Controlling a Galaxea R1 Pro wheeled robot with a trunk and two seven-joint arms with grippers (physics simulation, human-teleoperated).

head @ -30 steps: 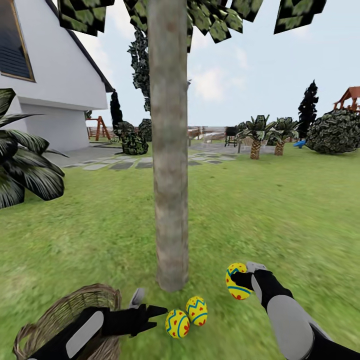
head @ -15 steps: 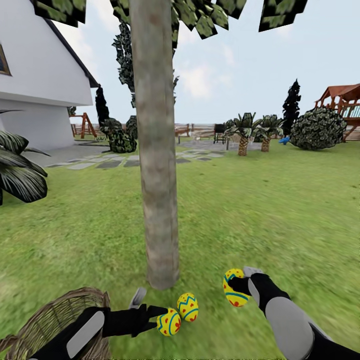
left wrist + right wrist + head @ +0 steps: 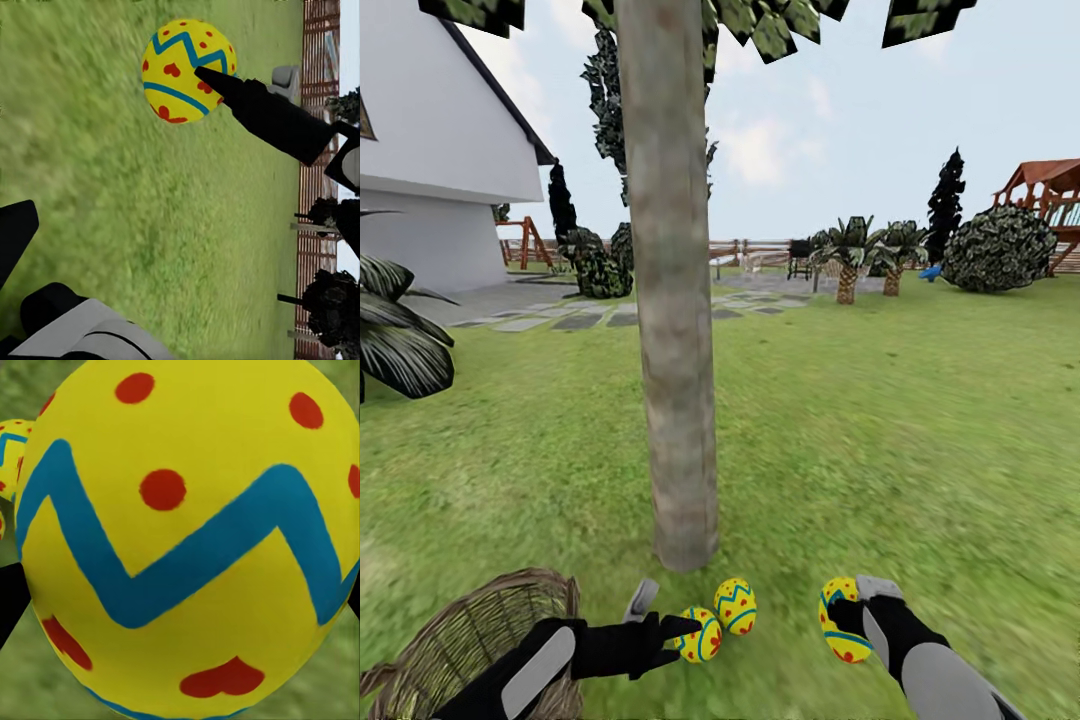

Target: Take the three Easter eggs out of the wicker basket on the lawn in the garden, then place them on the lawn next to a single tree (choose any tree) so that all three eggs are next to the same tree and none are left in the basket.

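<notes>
At lower centre, two Easter eggs (image 3: 722, 620) lie on the lawn (image 3: 880, 420) at the tree (image 3: 675, 300), the left gripper (image 3: 660, 625), jaws apart, hovering near one, while the right gripper (image 3: 850, 612) clamps a third egg (image 3: 842, 620) between its jaws.

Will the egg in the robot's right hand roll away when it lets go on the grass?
Probably only a little. The egg is smooth and rounded, so it could wobble or tip onto its side. The lawn looks flat here, and two other eggs already lie by the tree, so it will likely settle. The right gripper grips it well above the ground.
</notes>
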